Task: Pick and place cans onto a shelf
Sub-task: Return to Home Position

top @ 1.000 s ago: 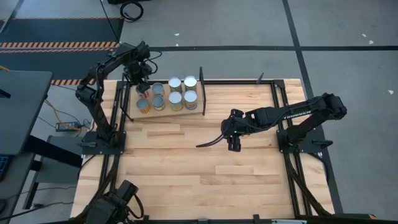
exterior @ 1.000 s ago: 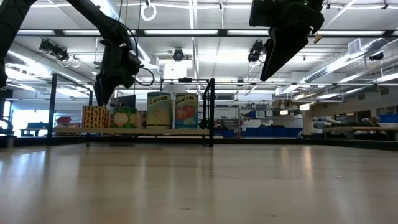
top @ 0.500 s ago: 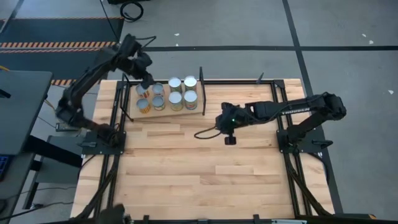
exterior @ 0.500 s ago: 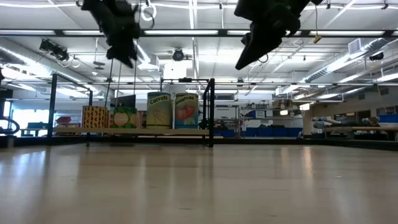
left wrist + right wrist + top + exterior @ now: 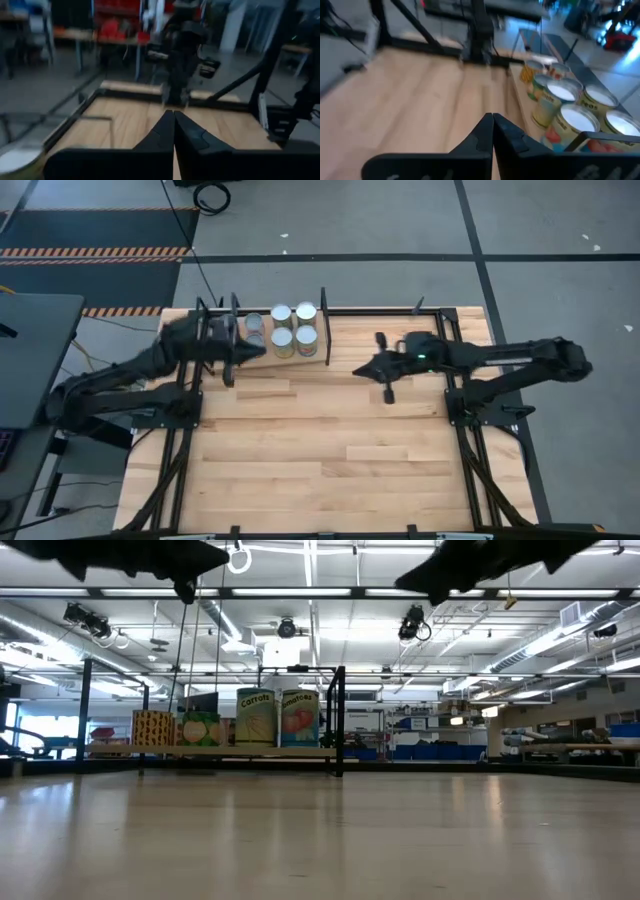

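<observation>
Several cans point(image 5: 294, 324) with silver tops and coloured labels stand upright on the shelf point(image 5: 240, 751), a low wood plank at the table's far left with a black upright divider point(image 5: 323, 326). They also show in the right wrist view as cans point(image 5: 570, 107). My left gripper point(image 5: 173, 122) is shut and empty. It lies level above the shelf's left part as left gripper point(image 5: 255, 348), pointing toward the table's right and hiding some cans. My right gripper point(image 5: 492, 122) is shut and empty. It hangs right of the divider as right gripper point(image 5: 362, 370), pointing toward the cans.
Black frame rods point(image 5: 445, 330) run along the tabletop's edges, and the arm bases stand at left and right. The bare wood tabletop point(image 5: 320, 450) stretches from the shelf to the near edge. Room fittings show beyond the table in the low view.
My left gripper has risen from the cans at the shelf's left end, tipped from pointing down to level, and its arm has folded low toward the table's left. My right gripper has lifted a little toward the far edge and tipped from pointing down to nearly level. The cans have stayed put.
</observation>
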